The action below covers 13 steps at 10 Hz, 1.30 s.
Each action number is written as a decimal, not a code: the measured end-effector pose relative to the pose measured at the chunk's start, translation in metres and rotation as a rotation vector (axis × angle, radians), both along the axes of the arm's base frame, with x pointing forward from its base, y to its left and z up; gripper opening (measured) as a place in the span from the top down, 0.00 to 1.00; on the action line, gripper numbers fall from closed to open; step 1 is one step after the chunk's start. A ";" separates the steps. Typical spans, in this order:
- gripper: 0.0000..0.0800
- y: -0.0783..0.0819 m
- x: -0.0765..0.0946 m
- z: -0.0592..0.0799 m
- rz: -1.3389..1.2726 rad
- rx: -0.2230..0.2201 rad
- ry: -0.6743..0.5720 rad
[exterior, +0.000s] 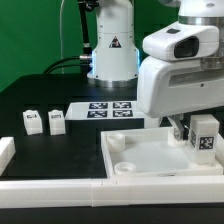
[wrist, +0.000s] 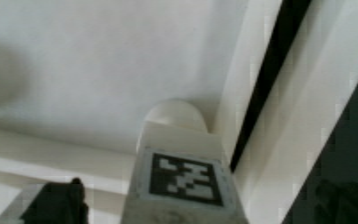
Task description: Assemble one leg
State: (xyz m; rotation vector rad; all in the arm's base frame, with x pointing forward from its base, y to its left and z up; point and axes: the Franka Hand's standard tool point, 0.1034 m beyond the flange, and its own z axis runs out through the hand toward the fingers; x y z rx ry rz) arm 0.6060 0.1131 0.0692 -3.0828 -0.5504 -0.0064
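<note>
The end effector (exterior: 197,128) is open around the leg (exterior: 206,138), which stands upright on its own, near the tray's edge on the exterior view's right. The leg touches the tray. The leg already stands in its corner socket; close the fingers on it next. The socket (exterior: 124,147) in plain view carries no leg. Two spare legs (exterior: 32,121) stand on the table (exterior: 60,150), well apart from the tray.

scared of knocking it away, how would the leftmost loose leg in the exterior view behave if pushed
Likely rigid: the leg looks like a moulded plastic block. Probably light, being small beside the tray. It rests on a flat face on the table, so it should slide rather than roll.
</note>
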 end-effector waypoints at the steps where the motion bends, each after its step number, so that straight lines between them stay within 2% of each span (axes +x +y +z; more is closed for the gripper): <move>1: 0.34 0.000 0.000 0.000 0.000 0.000 0.000; 2: 0.34 0.000 0.000 0.000 0.000 0.000 0.001; 3: 0.57 0.000 0.000 -0.001 0.000 0.000 0.001; 4: 0.64 0.000 0.000 -0.001 0.000 0.000 0.001; 7: 0.64 0.000 0.000 -0.001 -0.028 0.001 0.002; 13: 0.64 0.010 -0.001 -0.003 -0.867 0.051 -0.011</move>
